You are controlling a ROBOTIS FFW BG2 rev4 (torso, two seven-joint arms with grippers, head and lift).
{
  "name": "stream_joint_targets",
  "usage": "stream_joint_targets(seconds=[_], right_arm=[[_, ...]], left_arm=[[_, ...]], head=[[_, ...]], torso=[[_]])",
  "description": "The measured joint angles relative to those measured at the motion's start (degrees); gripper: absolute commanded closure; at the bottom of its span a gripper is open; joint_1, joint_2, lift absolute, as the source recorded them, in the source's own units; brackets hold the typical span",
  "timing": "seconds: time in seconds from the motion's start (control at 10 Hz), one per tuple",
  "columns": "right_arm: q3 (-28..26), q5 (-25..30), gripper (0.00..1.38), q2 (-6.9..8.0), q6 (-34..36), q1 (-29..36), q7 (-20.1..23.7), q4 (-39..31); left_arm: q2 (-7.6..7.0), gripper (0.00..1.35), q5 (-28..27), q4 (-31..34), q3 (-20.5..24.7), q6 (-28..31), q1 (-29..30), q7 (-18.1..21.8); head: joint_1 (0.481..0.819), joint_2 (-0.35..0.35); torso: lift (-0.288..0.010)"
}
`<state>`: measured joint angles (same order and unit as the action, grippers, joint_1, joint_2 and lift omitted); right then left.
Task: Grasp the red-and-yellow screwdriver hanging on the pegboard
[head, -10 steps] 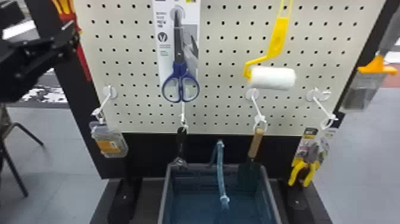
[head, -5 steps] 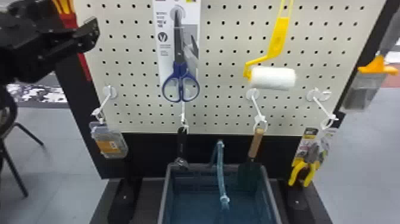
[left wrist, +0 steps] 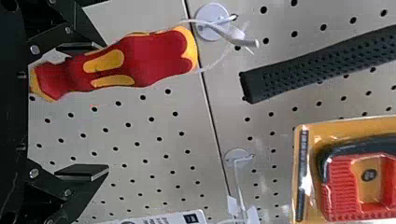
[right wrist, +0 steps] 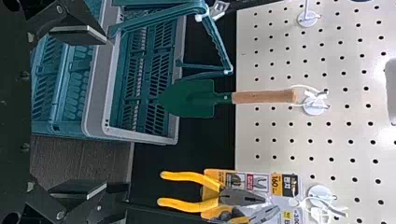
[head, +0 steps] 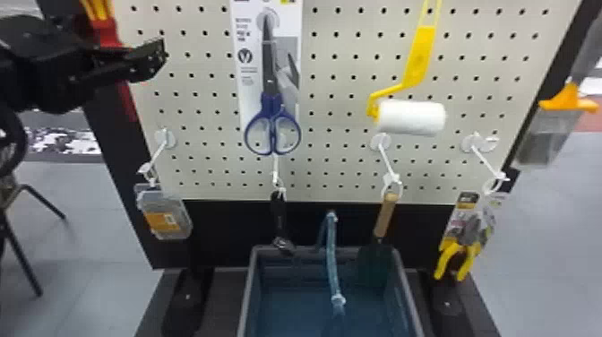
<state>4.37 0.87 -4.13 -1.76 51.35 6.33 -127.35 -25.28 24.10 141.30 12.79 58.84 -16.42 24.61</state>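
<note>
In the head view my left gripper [head: 154,58] is at the upper left, in front of the pegboard's edge. The red-and-yellow screwdriver [head: 104,30] shows partly behind it, its red shaft running downward. From the left wrist, the open left gripper [left wrist: 88,109] has the screwdriver handle [left wrist: 159,53] between its fingers, nearer one finger than the other; whether they touch is unclear. A white tie loops from the handle's end to a hook. My right gripper [right wrist: 88,112] stands open with nothing between its fingers, facing the green trowel [right wrist: 191,98] and yellow pliers [right wrist: 189,176].
Scissors [head: 271,121], a paint roller [head: 412,117] and a plastic pack [head: 163,217] hang on the pegboard [head: 340,170]. In the left wrist view, a black handle [left wrist: 317,63] and a red-and-yellow packaged tool [left wrist: 359,186] hang near the screwdriver. A bin [head: 407,304] sits below.
In the head view my left gripper has come in from the left, moving right and slightly down across the pegboard's edge. The hanging items there stay in place.
</note>
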Motion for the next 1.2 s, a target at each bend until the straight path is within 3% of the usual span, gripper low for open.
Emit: stream_joint_targets(seconds=[0.1, 0.3, 0.6, 0.9, 1.2], right_arm=[[0.0, -0.1, 0.20, 0.00, 0.0, 0.0, 0.0, 0.0], [-0.1, -0.1, 0.20, -0.04, 0.0, -0.1, 0.1, 0.0], [-0.1, -0.1, 0.20, -0.07, 0.0, 0.0, 0.2, 0.1], [-0.1, -0.1, 0.20, -0.02, 0.0, 0.0, 0.2, 0.1], [-0.1, -0.1, 0.20, -0.05, 0.0, 0.1, 0.2, 0.1]], left_arm=[[-1.42, 0.42, 0.3, -2.0, 0.0, -0.1, -1.3, 1.2], [-4.16, 0.60, 0.3, -4.5, 0.1, -0.2, -4.6, 2.1], [-7.37, 1.06, 1.2, -5.2, 0.6, 1.4, -7.9, 2.2], [-7.55, 1.22, 0.6, -5.0, -0.1, 1.2, -8.0, 2.2], [-7.49, 1.22, 0.4, -4.9, -0.9, 0.9, -8.1, 2.2]], head=[[0.549, 0.000], [0.549, 0.000], [0.549, 0.000], [0.549, 0.000], [0.549, 0.000]], torso=[[-0.100], [-0.100], [-0.100], [-0.100], [-0.100]])
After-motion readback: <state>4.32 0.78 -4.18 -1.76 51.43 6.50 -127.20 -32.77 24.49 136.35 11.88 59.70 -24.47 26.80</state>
